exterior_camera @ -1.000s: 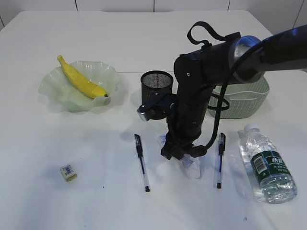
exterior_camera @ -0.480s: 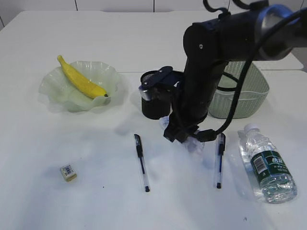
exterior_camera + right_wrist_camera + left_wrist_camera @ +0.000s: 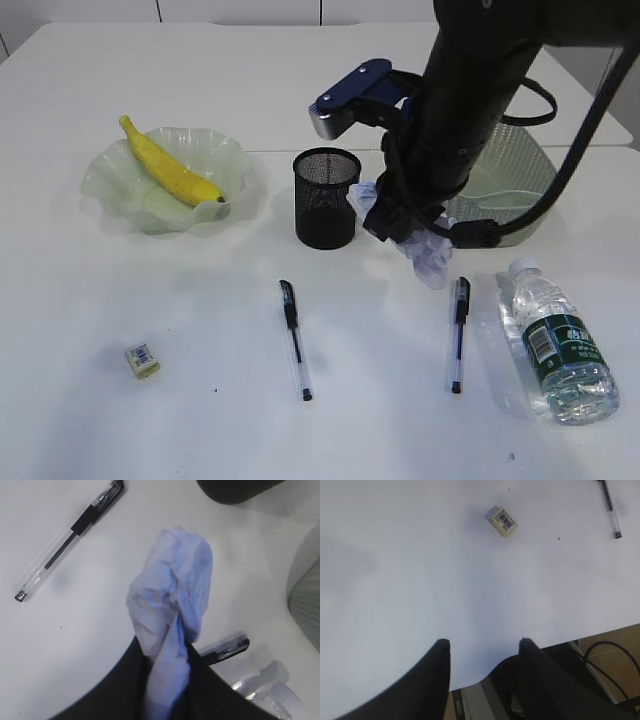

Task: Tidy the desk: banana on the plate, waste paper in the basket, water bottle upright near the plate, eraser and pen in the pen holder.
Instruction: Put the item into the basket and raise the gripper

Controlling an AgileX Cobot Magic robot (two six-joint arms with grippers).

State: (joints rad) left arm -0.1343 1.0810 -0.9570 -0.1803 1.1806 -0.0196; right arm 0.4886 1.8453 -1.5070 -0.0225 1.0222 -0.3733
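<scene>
**A:** Where does the waste paper (image 3: 428, 255) sit relative to the basket (image 3: 520, 190)?

**B:** It hangs pinched in the right end effector (image 3: 165, 652), clear of the tabletop (image 3: 200, 420), just in front of the basket's near wall and slightly to its left as the exterior view shows it. The basket stands behind it, toward the tabletop's far right corner. So the coming move, as I judge it, is a short carry away from the near edge and to the right, until the paper is above the basket's open top.

**A:** And the grip itself?

**B:** The jaws stand narrow, closed on the upper part of the wad. In the wrist view most of the paper sticks out beyond the fingertips.

**A:** Does the paper have a long axis?

**B:** Yes. Squeezed, it is stretched into a longish crumpled wad running out along the line of the fingers, white with a bluish cast in shadow, deeply creased.

**A:** Which arm is nearer the basket?

**B:** The right one, plainly; its links already lean over the basket. The left end effector (image 3: 482, 655) is half open and holds nothing, hovering over the near left edge of the tabletop, with the eraser (image 3: 503, 520) well ahead of it.

**A:** Anything close to the path?

**B:** The pen holder (image 3: 327, 196) stands just left of the paper, and a pen (image 3: 457, 335) and the lying water bottle (image 3: 555, 345) rest on the tabletop below and nearer the front edge.
</scene>
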